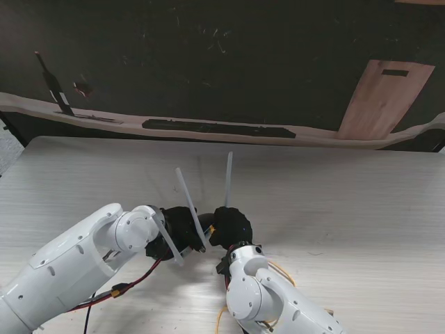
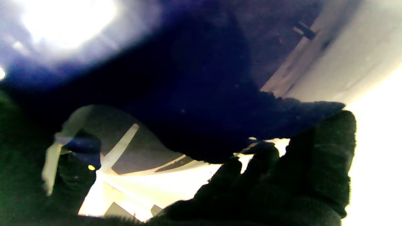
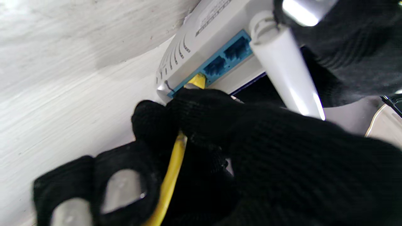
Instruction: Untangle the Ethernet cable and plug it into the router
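seating plug: router [image 3: 201, 40] near desk [image 1: 348, 202] centre, braced by left hand [image 1: 179, 229], fingers wrapped on its body so it won't slide. right hand [image 3: 201, 131] pinched shut on yellow cable [image 3: 171, 175], plug tip at end port of blue row [image 3: 220, 64], apparently entering. antennas [image 1: 227, 179] upright.

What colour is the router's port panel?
Blue: the port panel on the white router shows best in the right wrist view.
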`<state>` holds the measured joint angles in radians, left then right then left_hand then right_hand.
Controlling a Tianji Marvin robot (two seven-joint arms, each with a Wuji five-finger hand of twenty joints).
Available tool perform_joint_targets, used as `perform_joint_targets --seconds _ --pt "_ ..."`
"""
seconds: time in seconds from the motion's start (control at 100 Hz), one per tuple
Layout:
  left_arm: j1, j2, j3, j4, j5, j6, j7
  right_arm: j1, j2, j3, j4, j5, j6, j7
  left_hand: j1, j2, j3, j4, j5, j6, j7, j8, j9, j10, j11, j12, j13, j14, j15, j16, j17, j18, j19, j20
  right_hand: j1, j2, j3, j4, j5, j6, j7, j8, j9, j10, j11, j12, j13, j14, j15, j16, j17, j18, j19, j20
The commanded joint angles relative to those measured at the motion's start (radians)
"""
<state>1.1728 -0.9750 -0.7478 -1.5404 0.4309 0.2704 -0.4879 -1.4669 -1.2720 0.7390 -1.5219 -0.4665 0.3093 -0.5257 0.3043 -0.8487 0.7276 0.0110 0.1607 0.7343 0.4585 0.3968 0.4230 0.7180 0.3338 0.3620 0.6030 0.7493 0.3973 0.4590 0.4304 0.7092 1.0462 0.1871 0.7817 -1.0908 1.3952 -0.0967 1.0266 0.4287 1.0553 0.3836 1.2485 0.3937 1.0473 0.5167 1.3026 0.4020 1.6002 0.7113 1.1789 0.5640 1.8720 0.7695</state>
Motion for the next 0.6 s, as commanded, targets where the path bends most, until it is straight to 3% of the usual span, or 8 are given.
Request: perform_joint_targets --seconds 0.0,0.4,0.59 --pt "0.083 -0.026 0.08 0.075 -0.042 0.005 -0.073 -0.01 -0.038 -0.041 0.027 0.015 -0.009 0.046 0.812 0.221 0.454 -0.046 0.162 -0.491 0.305 0.061 0.168 -0.464 0.278 0.072 0.159 -0.47 0.238 0.057 0.059 -0.438 0.1 0.042 0.131 0.086 0.053 -0.011 0.056 0.043 0.032 -0.027 0.194 0.236 0.125 0.019 0.0 -0.215 0.12 0.042 0.011 -0.271 0.222 0.013" --pt "0.069 -0.034 0.099 0.09 -0.08 -0.001 -0.065 0.013 -0.066 -0.062 0.068 0.047 0.018 0.021 0.813 0.21 0.463 -0.046 0.165 -0.492 0.307 0.062 0.171 -0.464 0.278 0.072 0.165 -0.474 0.238 0.057 0.063 -0.438 0.101 0.04 0.135 0.076 0.062 -0.022 0.054 0.059 0.026 -0.027 0.2 0.242 0.118 0.016 -0.001 -0.204 0.117 0.044 0.009 -0.257 0.222 0.015" --pt "0.064 -0.037 0.107 0.098 -0.104 -0.018 -0.064 0.019 -0.071 -0.067 0.074 0.052 0.021 0.018 0.81 0.167 0.507 -0.049 0.173 -0.495 0.314 0.066 0.182 -0.467 0.282 0.074 0.184 -0.489 0.243 0.06 0.087 -0.447 0.106 0.027 0.136 0.075 0.062 -0.024 0.053 0.062 0.025 -0.028 0.201 0.244 0.117 0.016 -0.001 -0.204 0.116 0.044 0.009 -0.255 0.222 0.015"
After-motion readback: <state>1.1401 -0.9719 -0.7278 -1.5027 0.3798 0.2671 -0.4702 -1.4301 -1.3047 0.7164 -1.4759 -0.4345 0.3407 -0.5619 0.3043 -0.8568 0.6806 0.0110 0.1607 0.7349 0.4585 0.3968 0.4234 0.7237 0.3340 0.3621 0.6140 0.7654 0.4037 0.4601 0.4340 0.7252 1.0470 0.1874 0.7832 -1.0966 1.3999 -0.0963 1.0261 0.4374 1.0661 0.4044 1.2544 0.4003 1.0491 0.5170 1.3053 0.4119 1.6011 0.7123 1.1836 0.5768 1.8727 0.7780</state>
